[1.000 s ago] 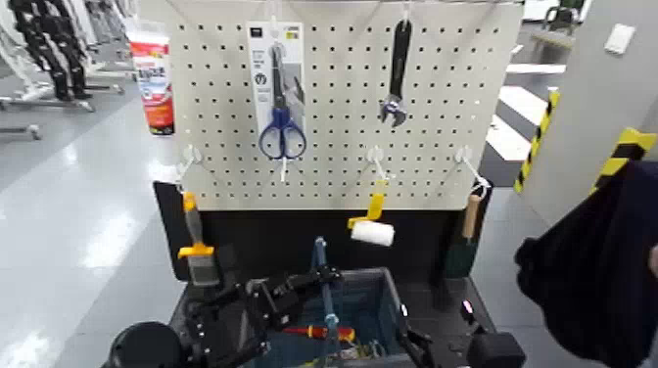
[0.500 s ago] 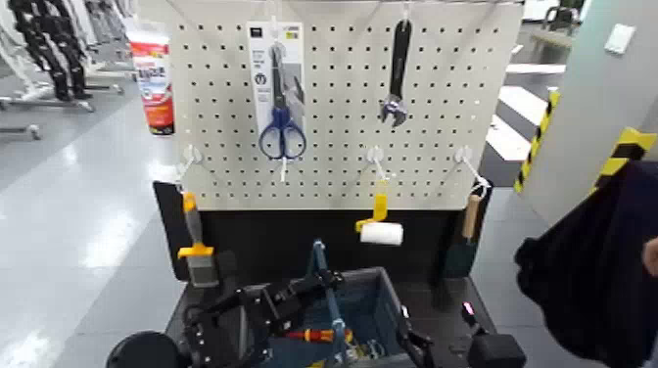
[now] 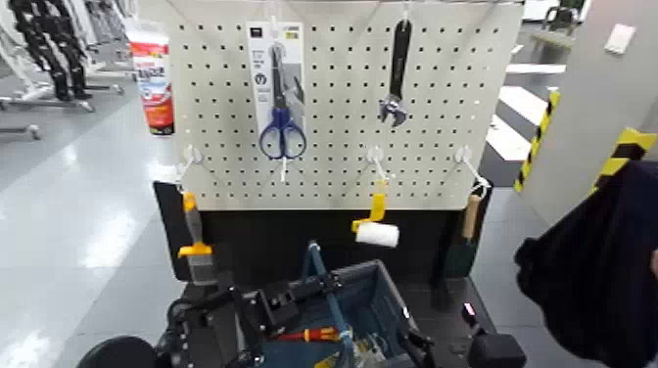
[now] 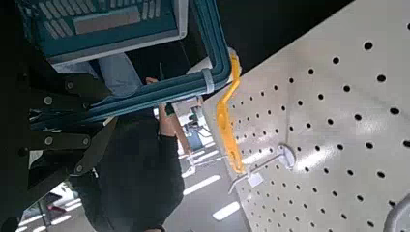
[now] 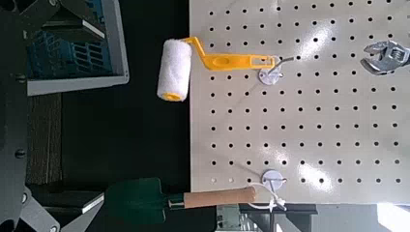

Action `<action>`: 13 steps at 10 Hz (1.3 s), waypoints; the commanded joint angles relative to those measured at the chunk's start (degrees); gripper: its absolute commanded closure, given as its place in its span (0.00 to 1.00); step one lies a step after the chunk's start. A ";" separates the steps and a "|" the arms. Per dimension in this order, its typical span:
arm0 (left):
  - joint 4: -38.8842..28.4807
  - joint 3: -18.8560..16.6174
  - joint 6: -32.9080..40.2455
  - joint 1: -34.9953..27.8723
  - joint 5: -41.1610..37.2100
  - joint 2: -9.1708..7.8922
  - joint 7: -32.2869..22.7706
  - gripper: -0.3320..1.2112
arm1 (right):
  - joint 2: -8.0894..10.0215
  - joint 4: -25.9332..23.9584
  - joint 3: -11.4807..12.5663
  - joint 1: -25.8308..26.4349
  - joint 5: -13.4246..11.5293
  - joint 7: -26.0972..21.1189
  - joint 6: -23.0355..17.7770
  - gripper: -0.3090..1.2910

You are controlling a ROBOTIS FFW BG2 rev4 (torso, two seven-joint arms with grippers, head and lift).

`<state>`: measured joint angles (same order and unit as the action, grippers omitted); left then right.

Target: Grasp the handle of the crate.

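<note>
Screwdriver (image 3: 311, 335) in crate (image 3: 387, 294), pegboard (image 3: 333, 108) behind, scissors (image 3: 282, 132) left of wrench (image 3: 395, 83) on it

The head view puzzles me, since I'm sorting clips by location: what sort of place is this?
Probably a robotics lab or demo area: a tool pegboard, striped hazard tape and machine-like equipment suggest it.

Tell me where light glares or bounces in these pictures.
Head view: bright patches on the grey floor at left; left wrist view: a shiny smear on the pegboard; right wrist view: soft glare spots on the pegboard, near the paint roller and trowel.
</note>
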<state>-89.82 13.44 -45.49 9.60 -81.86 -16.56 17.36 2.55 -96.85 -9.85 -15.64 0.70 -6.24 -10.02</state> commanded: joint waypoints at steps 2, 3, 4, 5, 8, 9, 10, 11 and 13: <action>-4.66 -0.43 -2.24 -2.30 -5.15 -2.69 -3.04 0.98 | -0.09 0.00 0.09 -0.09 -0.26 -0.08 -0.18 0.28; -5.89 -0.34 -2.41 -2.48 -6.21 -3.83 -3.39 0.98 | -0.18 0.00 0.18 0.00 -0.35 -0.08 -0.18 0.28; -7.21 -0.96 -2.59 -3.01 -6.91 -4.45 -3.74 0.98 | -0.18 0.00 0.18 0.00 -0.35 -0.08 -0.18 0.28; -8.18 -1.84 -2.85 -3.53 -7.08 -4.45 -4.27 0.98 | -0.18 0.00 0.09 0.00 -0.44 -0.08 -0.26 0.28; -9.50 -1.93 -2.68 -3.62 -8.14 -4.53 -4.53 0.98 | -0.18 0.17 0.09 0.08 -0.44 -0.17 -0.35 0.28; -9.67 -1.84 -2.59 -3.71 -8.49 -4.53 -4.62 0.98 | -0.26 0.26 0.18 0.08 -0.44 -0.17 -0.44 0.28; -9.50 -1.75 -2.59 -3.89 -9.02 -4.53 -4.62 0.98 | -0.35 0.26 0.18 0.08 -0.53 -0.17 -0.53 0.28; -9.41 -1.66 -2.50 -3.89 -9.28 -4.45 -4.62 0.98 | -0.35 0.26 0.35 0.00 -0.79 -0.17 -0.88 0.28; -9.15 -1.75 -2.50 -4.50 -10.25 -4.10 -4.62 0.98 | -0.44 0.35 0.27 0.00 -1.41 -0.43 -1.23 0.28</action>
<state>-99.10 11.71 -47.99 5.32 -91.79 -20.80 12.74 2.12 -96.57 -9.53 -15.64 -0.48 -6.64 -11.08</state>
